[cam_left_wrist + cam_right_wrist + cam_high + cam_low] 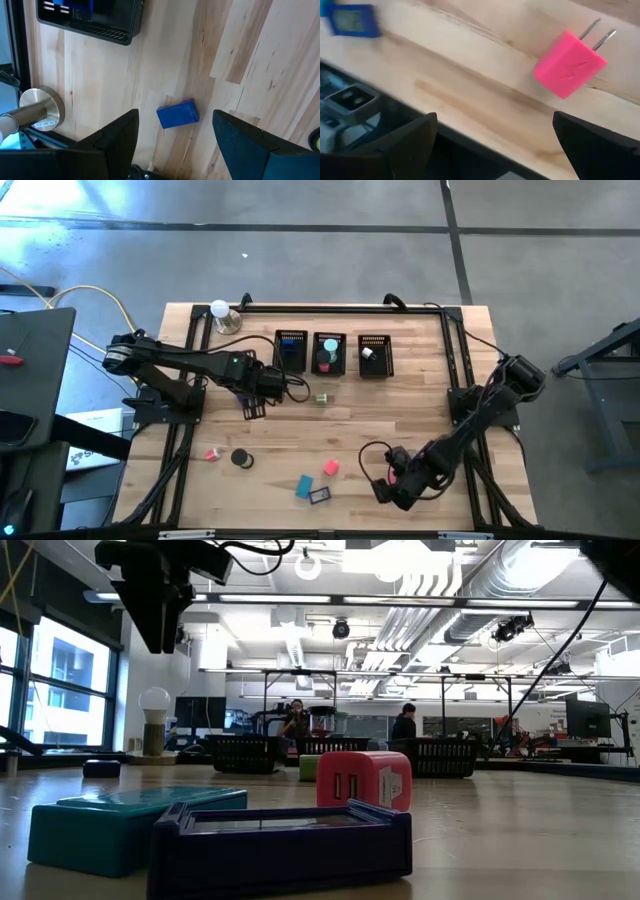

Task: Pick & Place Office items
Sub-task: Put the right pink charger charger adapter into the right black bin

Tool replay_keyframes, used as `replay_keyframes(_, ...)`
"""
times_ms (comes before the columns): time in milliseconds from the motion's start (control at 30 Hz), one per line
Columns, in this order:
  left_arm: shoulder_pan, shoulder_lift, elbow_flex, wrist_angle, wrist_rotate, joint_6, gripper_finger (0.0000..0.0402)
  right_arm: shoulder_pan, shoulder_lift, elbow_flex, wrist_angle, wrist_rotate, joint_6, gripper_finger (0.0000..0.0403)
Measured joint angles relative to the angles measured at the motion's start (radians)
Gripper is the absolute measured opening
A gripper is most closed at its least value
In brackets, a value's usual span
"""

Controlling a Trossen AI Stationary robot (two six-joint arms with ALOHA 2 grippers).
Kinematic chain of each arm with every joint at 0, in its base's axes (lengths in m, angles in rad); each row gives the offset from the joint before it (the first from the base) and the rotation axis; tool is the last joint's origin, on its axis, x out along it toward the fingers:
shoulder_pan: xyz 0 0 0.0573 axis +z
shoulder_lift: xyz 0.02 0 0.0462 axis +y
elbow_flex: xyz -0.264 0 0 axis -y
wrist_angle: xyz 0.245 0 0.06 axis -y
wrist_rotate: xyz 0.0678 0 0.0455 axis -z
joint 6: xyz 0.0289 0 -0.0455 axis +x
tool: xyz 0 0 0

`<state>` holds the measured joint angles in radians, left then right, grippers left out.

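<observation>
Spread fingers of the left gripper (175, 145) are hung over a blue block (178, 114), near the left bin (291, 352); descent and closing are called for next. Right gripper (385, 492), spread, is moving near-right beside a pink plug (570, 64).

No legible text, labels or numbers anywhere.
</observation>
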<state>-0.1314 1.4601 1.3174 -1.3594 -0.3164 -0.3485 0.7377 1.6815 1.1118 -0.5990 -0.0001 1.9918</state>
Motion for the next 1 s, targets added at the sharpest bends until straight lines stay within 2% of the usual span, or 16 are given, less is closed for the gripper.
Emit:
replay_keyframes(367,0.000,0.000,0.000,0.015,0.000,0.000,0.0246,-0.044,0.015,0.000,-0.128,-0.082,0.097,0.0383)
replay_keyframes(600,0.000,0.000,0.000,0.031,0.000,0.000,0.0246,-0.043,0.015,0.000,-0.165,-0.053,0.153,0.0369)
replay_keyframes(1000,0.000,0.000,0.000,0.033,0.001,0.000,0.0246,-0.047,0.074,0.003,-0.137,0.000,0.102,0.0353)
